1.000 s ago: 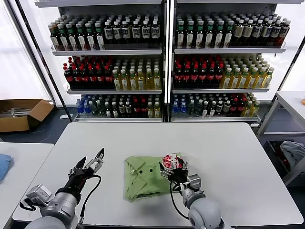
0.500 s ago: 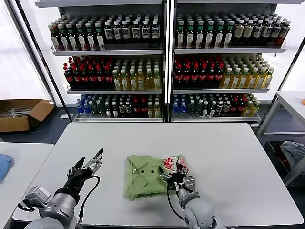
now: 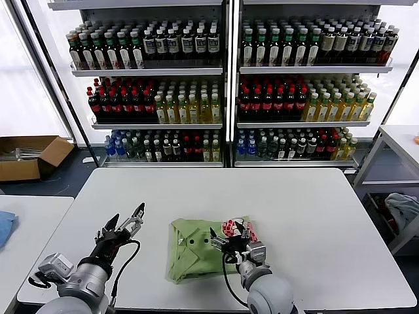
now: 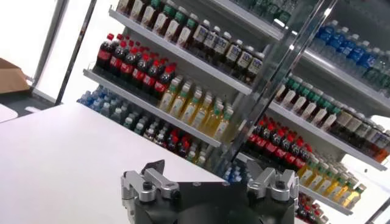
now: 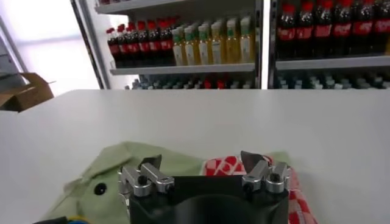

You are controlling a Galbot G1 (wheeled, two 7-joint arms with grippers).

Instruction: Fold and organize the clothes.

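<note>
The light green short-sleeved polo shirt with the red-and-white printed graphic (image 3: 196, 252) lies folded into a rough bundle on the white desk (image 3: 314, 216), toward the near edge and a little left of centre, its collar and dark buttons facing up. Compared with a second ago it has slid leftward and toward the robot, and the bundle has spread slightly wider, its near left corner now closer to the desk's front edge. The right gripper (image 3: 230, 237) has come left with it and sits over the shirt's right part, right at the red-and-white graphic; in the right wrist view the right gripper (image 5: 204, 165) has its fingers (image 5: 253, 164) spread apart with the green fabric and the print (image 5: 222, 165) beyond them, nothing pinched between. The left gripper (image 3: 126, 224) hovers above bare desk left of the shirt, fingers apart, about where it was before. Behind the desk stand shelves of bottled drinks (image 3: 196, 98).
</note>
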